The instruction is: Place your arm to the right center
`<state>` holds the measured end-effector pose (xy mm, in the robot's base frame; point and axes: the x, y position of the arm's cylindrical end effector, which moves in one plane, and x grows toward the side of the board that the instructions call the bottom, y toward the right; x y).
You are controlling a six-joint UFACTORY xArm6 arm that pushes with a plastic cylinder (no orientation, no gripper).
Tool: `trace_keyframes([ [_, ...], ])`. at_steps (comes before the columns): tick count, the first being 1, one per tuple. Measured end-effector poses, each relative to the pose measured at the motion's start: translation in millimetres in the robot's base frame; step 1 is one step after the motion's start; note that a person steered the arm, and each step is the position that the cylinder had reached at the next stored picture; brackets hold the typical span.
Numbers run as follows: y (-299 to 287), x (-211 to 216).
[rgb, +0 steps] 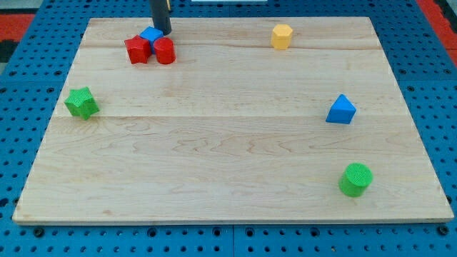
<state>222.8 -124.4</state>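
Observation:
My tip (164, 32) is at the view's top left, at the far edge of the wooden board (228, 164). It sits just above and right of a small blue block (150, 34) and right behind a red cylinder (165, 51). A red star-like block (137, 50) lies left of the cylinder; these three blocks are clustered together. A blue triangular block (341, 110) lies at the view's right centre, far from the tip.
A yellow hexagonal block (282, 36) lies at the top right of centre. A green star-like block (82, 103) lies at the left edge. A green cylinder (355, 179) lies at the bottom right. Blue pegboard surrounds the board.

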Motion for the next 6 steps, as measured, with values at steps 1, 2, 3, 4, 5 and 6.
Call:
trace_keyframes([
  [1,72,-6],
  [2,90,-6],
  [3,85,14],
  [4,86,60],
  [5,126,93],
  [6,201,122],
])
